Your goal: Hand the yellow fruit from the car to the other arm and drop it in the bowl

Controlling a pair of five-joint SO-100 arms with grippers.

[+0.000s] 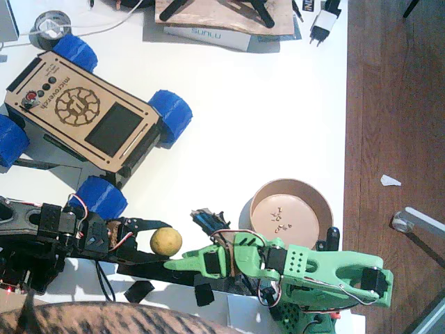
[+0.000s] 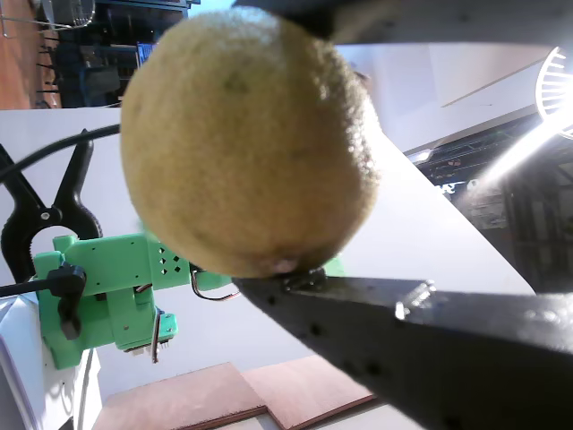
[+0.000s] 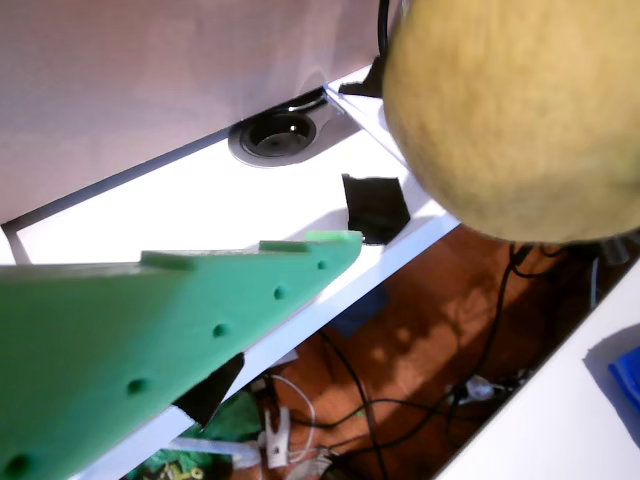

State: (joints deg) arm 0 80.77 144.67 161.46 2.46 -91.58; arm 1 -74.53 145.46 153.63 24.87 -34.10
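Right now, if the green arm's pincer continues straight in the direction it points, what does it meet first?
The yellow fruit, held in the black arm's pincer. The green pincer points left at it, its tip just beside it; whether they touch is unclear.

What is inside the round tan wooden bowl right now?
The round tan wooden bowl holds nothing but its pale pinkish floor with a few small marks. The green arm covers its near rim. The small dull-yellow fruit sits in the black left end effector, away from the bowl.

A tape roll [image 1: 50,26] and white charger [image 1: 324,22] lie near the table's [image 1: 278,104] far edge.
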